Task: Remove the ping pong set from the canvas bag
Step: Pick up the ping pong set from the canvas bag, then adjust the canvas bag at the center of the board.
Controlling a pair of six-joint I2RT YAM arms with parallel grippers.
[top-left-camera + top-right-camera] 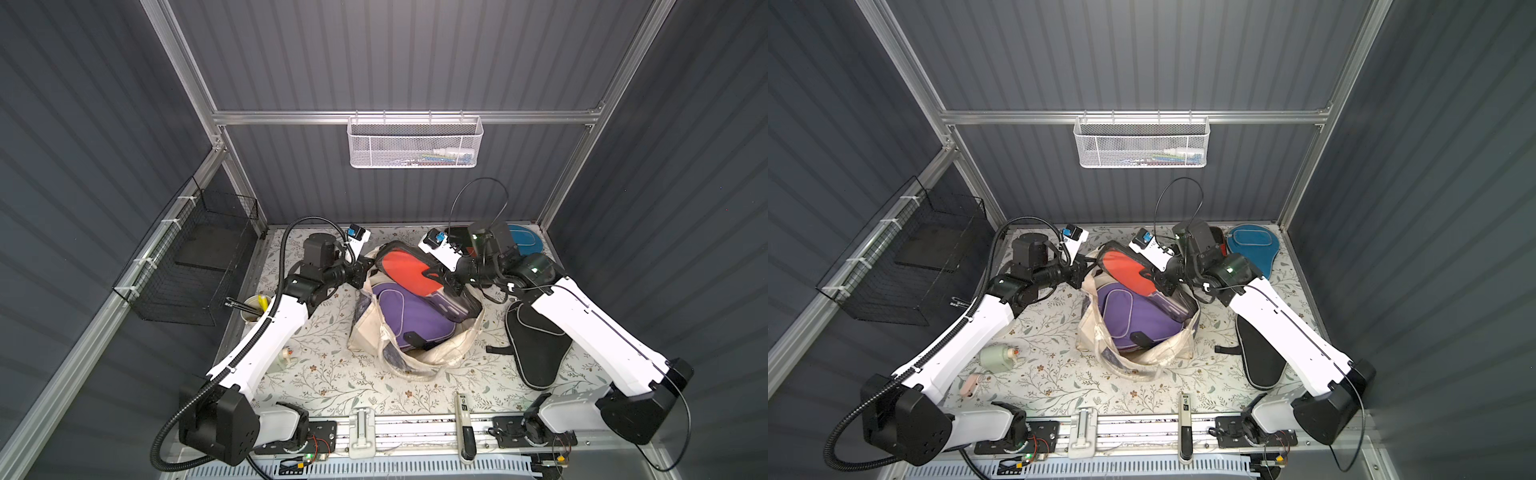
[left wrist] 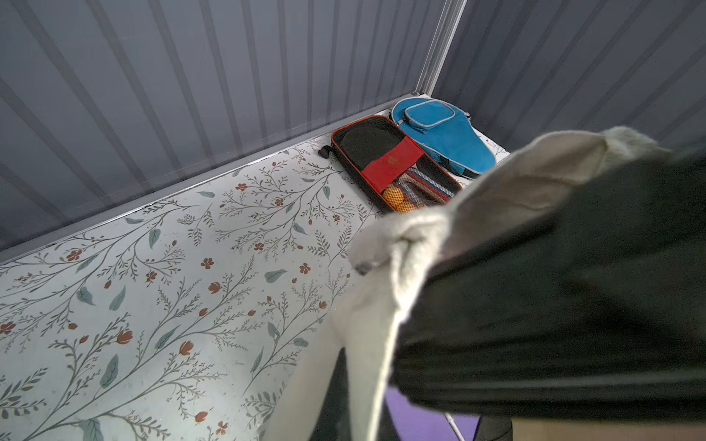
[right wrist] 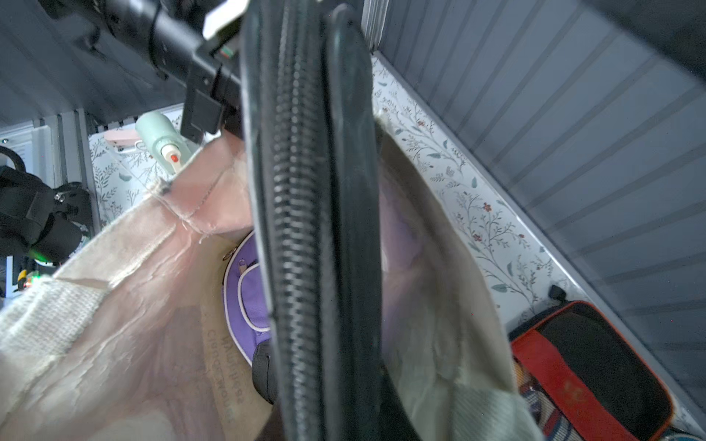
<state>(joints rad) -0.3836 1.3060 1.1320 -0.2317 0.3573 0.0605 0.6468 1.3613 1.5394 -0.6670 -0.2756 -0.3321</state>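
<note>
**Ping pong set partly out of bag; both end effectors engaged**

We find the canvas bag standing open at the centre of the bench. The left end effector is closed on the bag's rim at its 10 o'clock corner, with cream canvas bunched close before the left wrist camera. The right end effector is clamped on the black-rimmed paddle case, gripping it at the 2 o'clock side of the bag's mouth. This case shows a red paddle through its face. It leans tilted across the far rim with its lower end inside the bag. In the right wrist view its zipped edge runs straight down the middle.

We note the purple cover lying inside the bag, beneath the case. Outside the bag, we record three items on the bench:
- the black cover at 3 o'clock, partly under the right arm;
- the blue cover in the 1 o'clock corner;
- the red-and-black case just beside the blue cover, against the back wall.
</note>
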